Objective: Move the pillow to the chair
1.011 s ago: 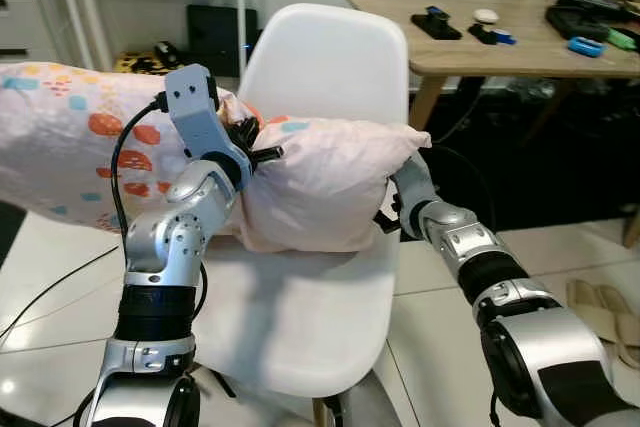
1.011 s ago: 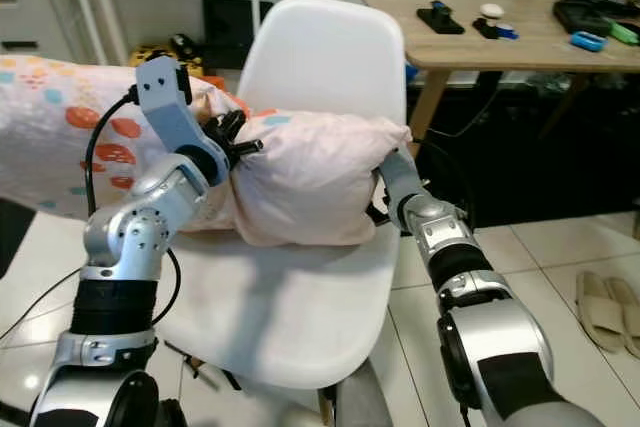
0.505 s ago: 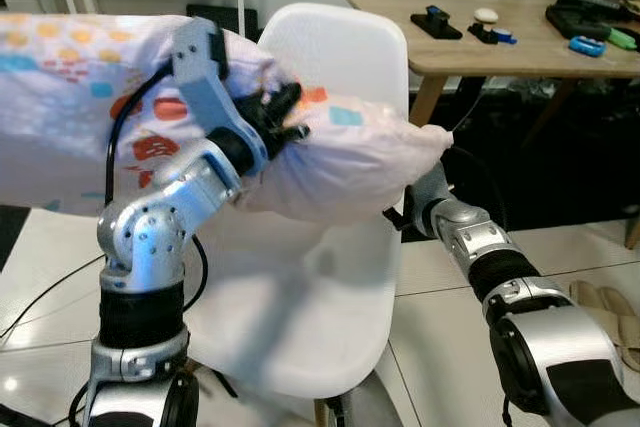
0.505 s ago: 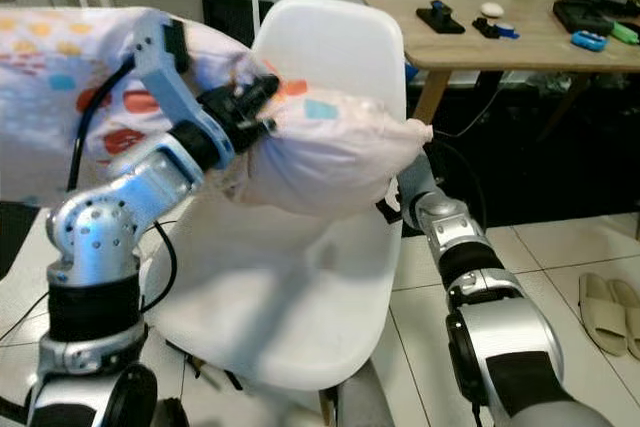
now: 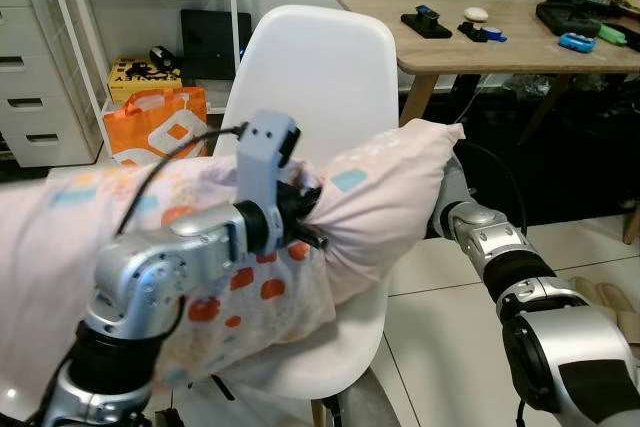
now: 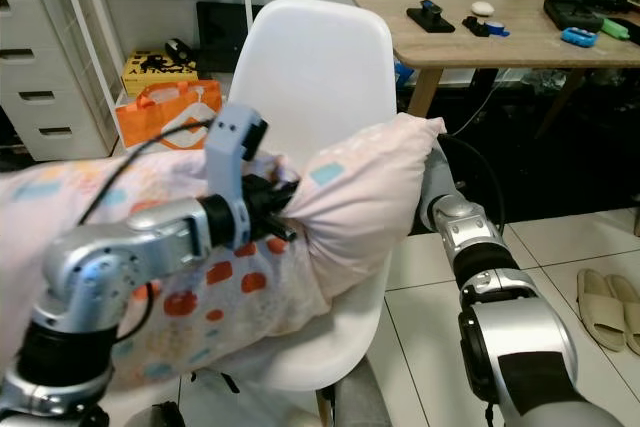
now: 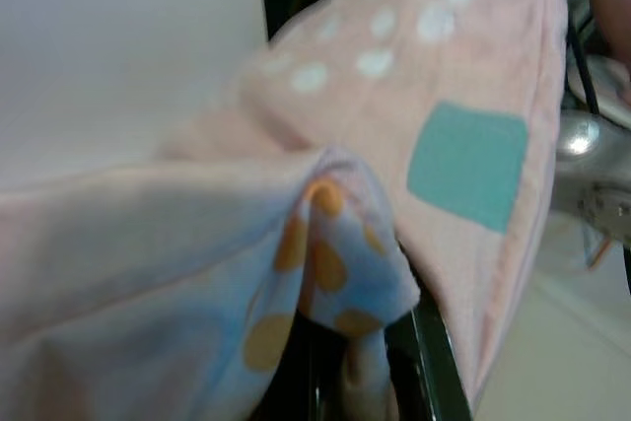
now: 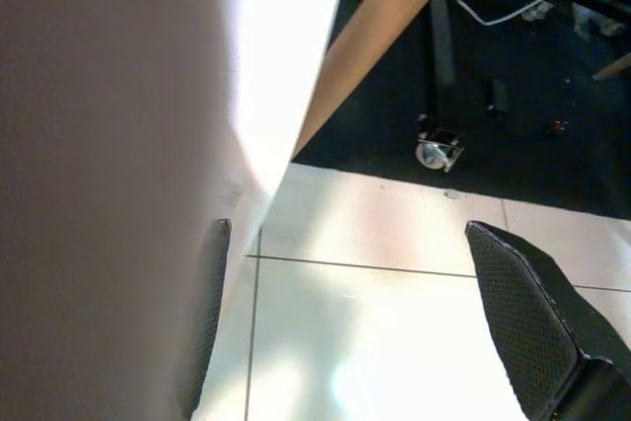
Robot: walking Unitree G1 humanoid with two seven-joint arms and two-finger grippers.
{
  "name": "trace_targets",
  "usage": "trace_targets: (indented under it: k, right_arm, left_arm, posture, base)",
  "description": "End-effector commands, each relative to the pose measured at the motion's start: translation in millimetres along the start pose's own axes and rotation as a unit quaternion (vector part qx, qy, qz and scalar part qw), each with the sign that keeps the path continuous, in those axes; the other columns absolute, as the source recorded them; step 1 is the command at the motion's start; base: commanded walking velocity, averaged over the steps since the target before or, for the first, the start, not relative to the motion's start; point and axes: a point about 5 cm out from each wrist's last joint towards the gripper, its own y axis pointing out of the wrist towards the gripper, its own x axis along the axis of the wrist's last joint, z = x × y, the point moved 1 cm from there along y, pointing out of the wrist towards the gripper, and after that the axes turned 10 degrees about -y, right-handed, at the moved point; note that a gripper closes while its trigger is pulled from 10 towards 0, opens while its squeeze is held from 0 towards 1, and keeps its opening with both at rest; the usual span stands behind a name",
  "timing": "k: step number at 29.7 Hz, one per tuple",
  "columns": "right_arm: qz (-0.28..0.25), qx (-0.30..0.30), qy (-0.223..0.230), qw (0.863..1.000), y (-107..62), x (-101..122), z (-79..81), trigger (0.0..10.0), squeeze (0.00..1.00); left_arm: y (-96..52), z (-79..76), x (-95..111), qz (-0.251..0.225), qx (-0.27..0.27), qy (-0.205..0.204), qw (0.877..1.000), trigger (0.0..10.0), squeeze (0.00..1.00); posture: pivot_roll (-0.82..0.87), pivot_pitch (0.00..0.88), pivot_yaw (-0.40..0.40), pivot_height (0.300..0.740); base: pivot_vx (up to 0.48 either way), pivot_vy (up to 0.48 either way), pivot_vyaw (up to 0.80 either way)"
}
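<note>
I see soft matt cloth on pillow (image 5: 370, 197), smooth white plastic chair (image 5: 310, 77), matt wood table (image 5: 450, 42), glossy floor tiles (image 5: 440, 317), brushed-metal arms.

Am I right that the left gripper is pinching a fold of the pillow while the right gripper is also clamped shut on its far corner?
Not quite. The left gripper does pinch a fold of the pillow, but the right gripper is open: the right wrist view shows its fingers spread wide with bare floor tiles between them and the pillow beside one finger. The rest stands.
</note>
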Motion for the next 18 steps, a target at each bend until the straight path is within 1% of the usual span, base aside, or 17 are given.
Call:
trace_targets:
  k: [1, 2, 3, 4, 6, 7, 8, 9, 11, 12, 13, 14, 15, 16, 18]
  right_arm:
    - [0.008, -0.048, 0.000, 0.999, -5.0, -5, -27.1, 10.0, 0.00]
    - [0.008, -0.048, 0.000, 0.999, -5.0, -5, -27.1, 10.0, 0.00]
    - [0.008, -0.069, 0.002, 0.998, -7.9, -7, -39.1, 10.0, 0.00]
    - [0.008, -0.069, 0.002, 0.998, -7.9, -7, -39.1, 10.0, 0.00]
    - [0.011, -0.117, 0.008, 0.993, -17.4, -11, -69.5, 10.0, 0.00]
    - [0.007, -0.119, 0.010, 0.993, -21.2, -12, -79.1, 10.0, 0.00]
    - [-0.004, -0.105, 0.007, 0.994, -23.2, -10, -82.9, 10.0, 0.00]
    - [-0.004, -0.105, 0.007, 0.994, -23.2, -10, -82.9, 10.0, 0.00]
    - [-0.030, -0.056, 0.010, 0.998, -22.9, -5, -77.5, 10.0, 0.00]
    - [-0.030, -0.056, 0.010, 0.998, -22.9, -5, -77.5, 10.0, 0.00]
    - [-0.057, -0.005, 0.018, 0.998, -21.9, -1, -67.7, 10.0, 0.00]
    - [-0.096, 0.079, 0.023, 0.992, -23.5, 3, -51.1, 10.0, 0.00]
    - [-0.096, 0.079, 0.023, 0.992, -23.5, 3, -51.1, 10.0, 0.00]
    - [-0.123, 0.152, 0.022, 0.980, -28.4, 5, -36.7, 10.0, 0.00]
    - [-0.123, 0.152, 0.022, 0.980, -28.4, 5, -36.7, 10.0, 0.00]
  left_arm:
    - [-10.0, -30.0, 26, -0.055, -0.087, 0.029, 0.994, 10.0, 0.00]
    - [-10.0, -30.0, 26, -0.055, -0.087, 0.029, 0.994, 10.0, 0.00]
    - [-12.1, -34.7, 28, -0.061, -0.100, 0.031, 0.993, 10.0, 0.00]
    - [-12.1, -34.7, 28, -0.061, -0.100, 0.031, 0.993, 10.0, 0.00]
    - [-12.5, -49.5, 23, -0.056, -0.139, 0.035, 0.988, 10.0, 0.00]
    - [-11.5, -54.7, 17, -0.046, -0.152, 0.038, 0.987, 10.0, 0.00]
    - [-9.9, -56.7, 11, -0.037, -0.154, 0.038, 0.987, 10.0, 0.00]
    - [-9.9, -56.7, 11, -0.037, -0.154, 0.038, 0.987, 10.0, 0.00]
    - [-6.2, -53.9, 4, -0.024, -0.139, 0.037, 0.989, 10.0, 0.00]
    - [-6.2, -53.9, 4, -0.024, -0.139, 0.037, 0.989, 10.0, 0.00]
    - [-5.2, -51.9, 0, -0.013, -0.130, 0.042, 0.991, 10.0, 0.00]
    - [-5.1, -51.5, -4, -0.007, -0.127, 0.042, 0.991, 10.0, 0.00]
    - [-5.1, -51.5, -4, -0.007, -0.127, 0.042, 0.991, 10.0, 0.00]
    - [-5.4, -51.6, -6, -0.002, -0.126, 0.042, 0.991, 10.0, 0.00]
    - [-5.4, -51.6, -6, -0.002, -0.126, 0.042, 0.991, 10.0, 0.00]
  posture:
    - [-0.15, 0.025, -0.111, 0.556]
    - [-0.15, 0.025, -0.111, 0.556]
    - [-0.15, 0.025, -0.112, 0.556]
    - [-0.15, 0.025, -0.112, 0.556]
    - [-0.15, 0.025, -0.118, 0.556]
    - [-0.15, 0.025, -0.118, 0.556]
    - [-0.15, 0.024, -0.119, 0.556]
    - [-0.15, 0.024, -0.119, 0.556]
    - [-0.15, 0.026, -0.123, 0.556]
    - [-0.15, 0.026, -0.123, 0.556]
    - [-0.15, 0.027, -0.125, 0.556]
    - [-0.15, 0.030, -0.128, 0.556]
    - [-0.15, 0.030, -0.128, 0.556]
    - [-0.14, 0.033, -0.130, 0.556]
    - [-0.14, 0.033, -0.130, 0.556]
  base:
    - [0.000, 0.000, 0.00]
    - [0.000, 0.000, 0.00]
    - [0.000, 0.000, 0.00]
    - [0.000, 0.000, 0.00]
    - [0.000, 0.000, 0.00]
    - [0.000, 0.000, 0.00]
    - [0.000, 0.000, 0.00]
    - [0.000, 0.000, 0.00]
    - [0.000, 0.000, 0.00]
    - [0.000, 0.000, 0.00]
    - [0.000, 0.000, 0.00]
    - [0.000, 0.000, 0.00]
    - [0.000, 0.000, 0.00]
    - [0.000, 0.000, 0.00]
    - [0.000, 0.000, 0.00]
